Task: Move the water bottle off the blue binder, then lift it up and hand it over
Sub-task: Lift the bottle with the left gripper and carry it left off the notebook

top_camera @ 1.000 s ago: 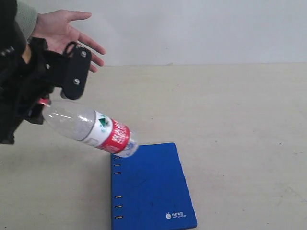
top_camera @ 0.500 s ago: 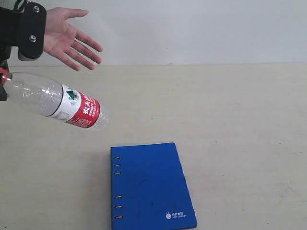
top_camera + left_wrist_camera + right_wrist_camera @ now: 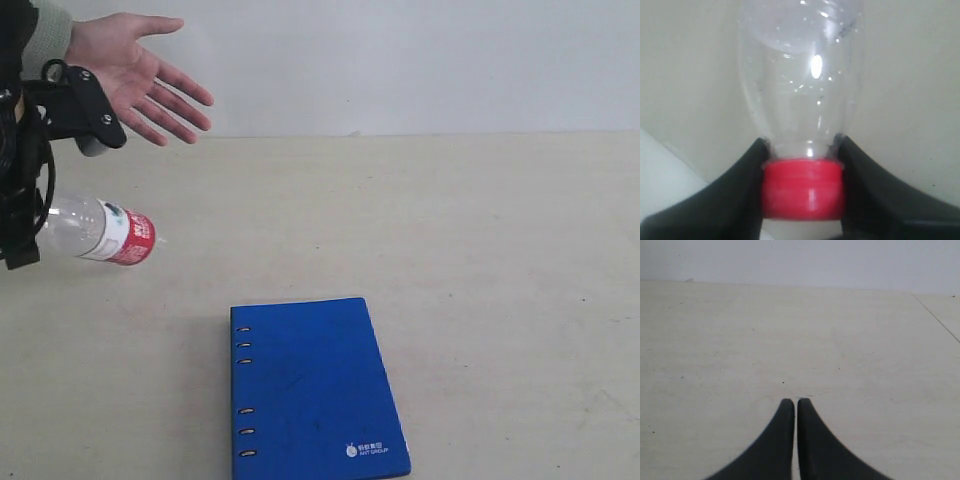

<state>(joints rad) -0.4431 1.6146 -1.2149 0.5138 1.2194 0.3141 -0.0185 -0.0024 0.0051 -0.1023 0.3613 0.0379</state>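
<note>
left gripper [image 3: 802, 150] clamped on the red cap of the clear ribbed plastic bottle, in the air, well clear of the thin royal-blue ring binder [image 3: 315, 390]; bare open palm [image 3: 125, 65] further past the binder; right gripper [image 3: 795, 405] pinched closed, holding nothing

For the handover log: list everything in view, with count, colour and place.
water bottle: 1, clear with red cap and red-and-white label, in the air at the left of the exterior view, off the binder
blue binder: 1, blue, closed, flat on the table
table: 1, beige, under everything
wall: 1, pale grey, behind the table
hand: 1, bare, open, upper left, above the bottle
left gripper: 1, black, shut on the water bottle at its cap
right gripper: 1, black, shut, empty, over bare table
</note>
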